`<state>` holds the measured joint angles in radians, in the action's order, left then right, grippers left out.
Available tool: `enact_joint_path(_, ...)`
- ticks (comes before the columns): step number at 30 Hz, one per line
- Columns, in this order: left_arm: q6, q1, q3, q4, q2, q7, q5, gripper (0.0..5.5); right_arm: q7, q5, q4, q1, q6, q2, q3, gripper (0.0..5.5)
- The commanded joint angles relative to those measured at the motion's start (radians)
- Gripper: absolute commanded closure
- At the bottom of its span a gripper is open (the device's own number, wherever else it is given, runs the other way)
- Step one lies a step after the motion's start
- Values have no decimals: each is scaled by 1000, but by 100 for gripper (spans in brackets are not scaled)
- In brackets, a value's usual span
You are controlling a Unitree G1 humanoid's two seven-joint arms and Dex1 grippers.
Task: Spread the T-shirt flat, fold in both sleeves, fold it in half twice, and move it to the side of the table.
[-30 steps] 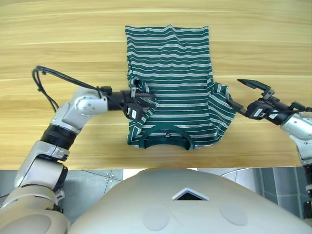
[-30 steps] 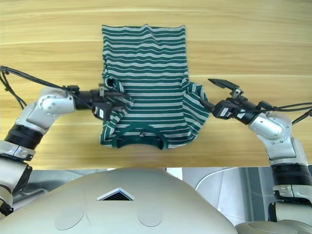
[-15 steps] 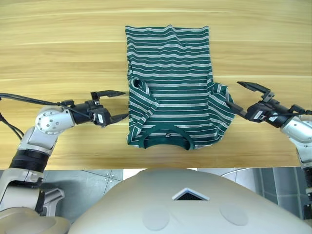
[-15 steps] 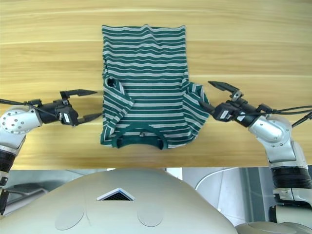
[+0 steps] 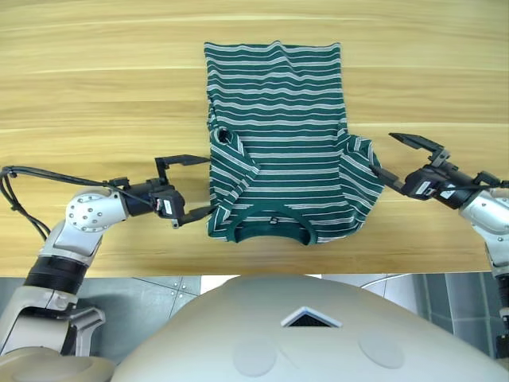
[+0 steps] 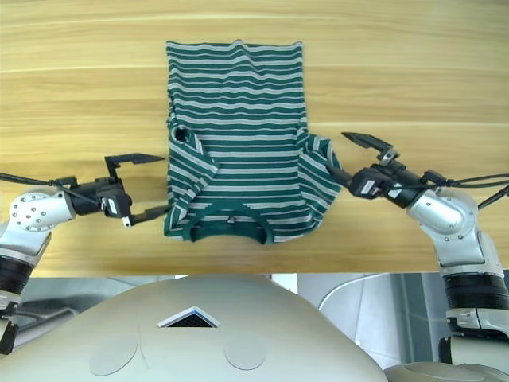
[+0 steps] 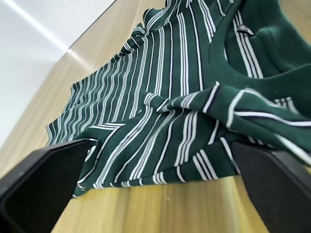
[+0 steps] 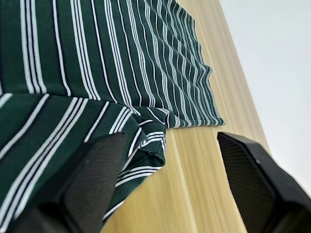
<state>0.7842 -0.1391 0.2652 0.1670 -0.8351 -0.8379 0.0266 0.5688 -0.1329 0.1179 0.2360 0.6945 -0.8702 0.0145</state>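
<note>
A green T-shirt [image 5: 278, 143] with white stripes lies on the wooden table [image 5: 95, 72], collar toward me and hem at the far side. Its left sleeve [image 5: 231, 151] is folded in over the body. The right sleeve [image 5: 362, 171] sticks out, bunched. My left gripper [image 5: 208, 185] is open just left of the shirt's near shoulder, its lower finger at the fabric's edge. In the left wrist view the folded sleeve [image 7: 160, 126] lies between the fingers [image 7: 43, 179]. My right gripper [image 5: 382, 153] is open beside the right sleeve, its lower finger at the sleeve's edge [image 8: 146, 145].
Bare wood stretches to the left and right of the shirt and beyond its hem. The table's near edge [image 5: 119, 274] runs just below the collar. Black cables [image 5: 24, 183] trail from the left arm.
The left gripper let go of the folded-in left sleeve, drew back to the left, opened wide, and has now come back toward the shirt's near shoulder. The right gripper has hardly moved.
</note>
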Motion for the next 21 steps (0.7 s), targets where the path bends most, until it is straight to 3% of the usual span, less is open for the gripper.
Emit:
enact_joint_path(1, -1, -17, -6, -15, 3, -8, 9, 14, 10, 13, -8, -10, -10, 1, 7, 201)
enact_joint_path(16, -13, -104, 9, -163, 7, -36, 68, 14, 14, 17, -13, -11, -15, -3, 10, 201)
enact_joint_path(21, -25, -99, 47, -107, 50, -34, -4, 14, 12, 14, -15, -10, -14, 1, 7, 201)
